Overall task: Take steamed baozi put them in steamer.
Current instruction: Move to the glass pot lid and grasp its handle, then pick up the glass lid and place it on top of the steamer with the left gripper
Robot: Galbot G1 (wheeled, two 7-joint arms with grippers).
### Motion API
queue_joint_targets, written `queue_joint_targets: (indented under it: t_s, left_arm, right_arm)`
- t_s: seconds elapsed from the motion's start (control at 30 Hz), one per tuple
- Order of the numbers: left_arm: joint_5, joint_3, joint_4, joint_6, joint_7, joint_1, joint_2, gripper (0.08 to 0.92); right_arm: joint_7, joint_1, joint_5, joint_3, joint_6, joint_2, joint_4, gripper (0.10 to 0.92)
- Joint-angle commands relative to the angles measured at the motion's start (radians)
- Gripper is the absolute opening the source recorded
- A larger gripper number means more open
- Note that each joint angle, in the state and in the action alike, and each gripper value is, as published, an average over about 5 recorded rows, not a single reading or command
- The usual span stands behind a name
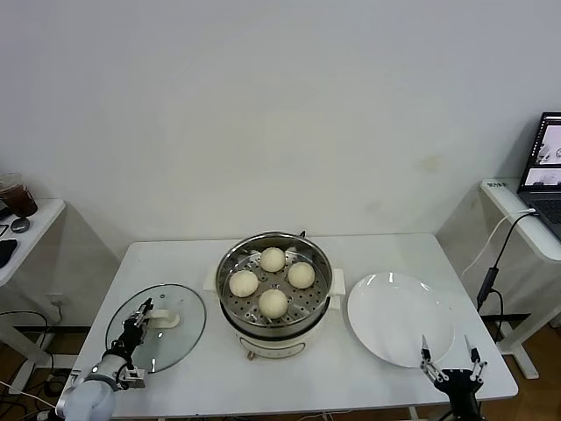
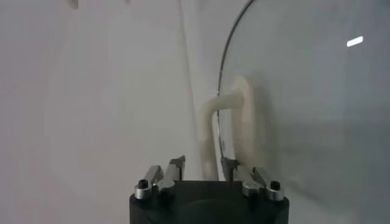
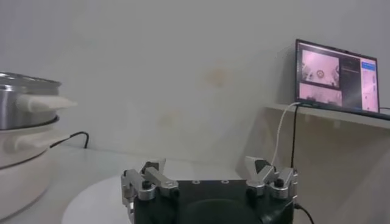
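Observation:
The steamer (image 1: 263, 331), a shiny steel pot with a white base, stands mid-table and also shows in the right wrist view (image 3: 21, 97). Four cream-white baozi sit on its perforated tray: at the back (image 1: 273, 259), left (image 1: 244, 282), right (image 1: 301, 274) and front (image 1: 273, 302). My left gripper (image 1: 138, 317) is low at the table's left, open, its fingers on either side of the white handle (image 2: 234, 103) of the glass lid (image 1: 180, 338). My right gripper (image 1: 449, 351) is open and empty at the near right edge of the white plate (image 1: 394, 316).
The glass lid (image 2: 304, 91) lies flat left of the steamer. The plate, bare, lies right of it and shows in the right wrist view (image 3: 97, 198). A laptop (image 1: 548, 158) and a cable sit on a side desk at the right. A second desk is at the far left.

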Motion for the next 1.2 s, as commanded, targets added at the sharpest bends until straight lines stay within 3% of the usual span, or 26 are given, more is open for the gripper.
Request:
queue_joint_targets:
  t_s: [0.03, 0.2, 0.37, 0.53, 0.67, 0.9, 1.07, 1.2]
  left_arm:
    - [-0.080, -0.007, -0.006, -0.010, -0.068, -0.002, -0.002, 0.256]
    - [-0.144, -0.019, -0.139, 0.012, -0.057, 0.063, 0.008, 0.181]
    - [-0.205, -0.031, -0.381, 0.164, -0.023, 0.206, 0.047, 0.175]
    - [-0.282, -0.078, -0.638, 0.315, 0.096, 0.328, 0.114, 0.175]
    - [-0.301, -0.114, -0.765, 0.426, 0.201, 0.348, 0.160, 0.175]
    - [-0.394, 0.005, -0.909, 0.662, 0.331, 0.238, 0.259, 0.175]
    - [-0.401, 0.249, -0.926, 0.790, 0.367, 0.057, 0.301, 0.175]
    - [-0.341, 0.461, -0.858, 0.846, 0.401, -0.111, 0.273, 0.175]
  right_arm:
    - [0.003, -0.001, -0.005, -0.013, 0.004, -0.002, -0.006, 0.823]
    - [0.005, 0.003, -0.018, -0.025, 0.007, -0.010, -0.015, 0.823]
    - [0.008, -0.003, -0.035, -0.047, 0.013, -0.023, -0.011, 0.823]
    - [0.010, -0.012, -0.048, -0.073, 0.019, -0.040, -0.011, 0.823]
    - [0.009, -0.019, -0.052, -0.099, 0.019, -0.056, -0.010, 0.823]
    - [0.008, -0.010, -0.072, -0.123, 0.022, -0.070, -0.012, 0.823]
    - [0.017, 0.007, -0.116, -0.130, 0.030, -0.053, -0.024, 0.823]
    - [0.036, 0.024, -0.166, -0.133, 0.037, -0.031, -0.044, 0.823]
